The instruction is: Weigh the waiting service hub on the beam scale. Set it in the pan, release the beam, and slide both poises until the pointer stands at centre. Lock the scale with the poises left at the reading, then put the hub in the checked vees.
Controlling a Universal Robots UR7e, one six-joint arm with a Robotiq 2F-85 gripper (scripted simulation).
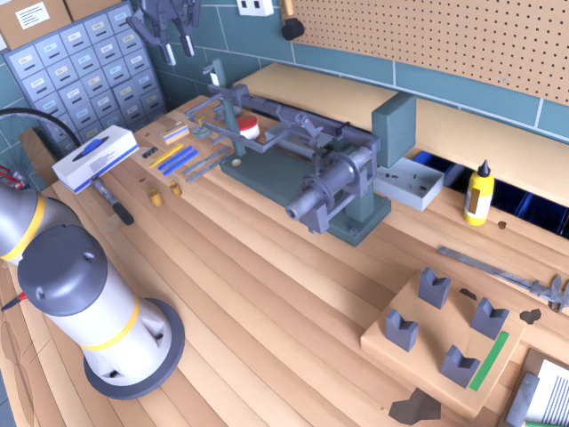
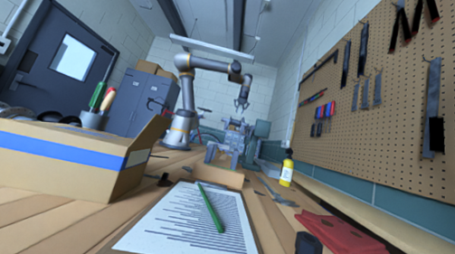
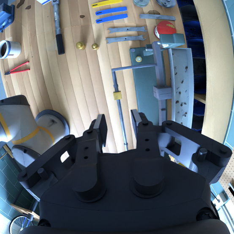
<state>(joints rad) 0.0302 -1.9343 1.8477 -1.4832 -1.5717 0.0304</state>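
Note:
The grey service hub [image 1: 328, 186] lies in the pan cradle at the near end of the beam scale [image 1: 294, 151]. The scale stands on a green base on the bench. Its two beams run back toward the pointer post [image 1: 225, 110]. A small yellow poise [image 3: 117, 95] sits on the thin front beam and a grey block poise [image 3: 162, 92] on the wide rear beam. My gripper [image 1: 177, 48] hangs high above the pointer end, partly open and empty. The checked vees [image 1: 443, 321] stand empty on a board with a green stripe at the right front.
The pointer post and beams lie directly below the fingers. A red-lidded tub [image 1: 248, 127], tyre levers [image 1: 177, 158] and two brass weights [image 1: 163, 193] lie left of the scale. A parts tray [image 1: 409, 183] and a glue bottle [image 1: 479, 195] stand right of it. The drawer cabinet [image 1: 87, 73] stands behind.

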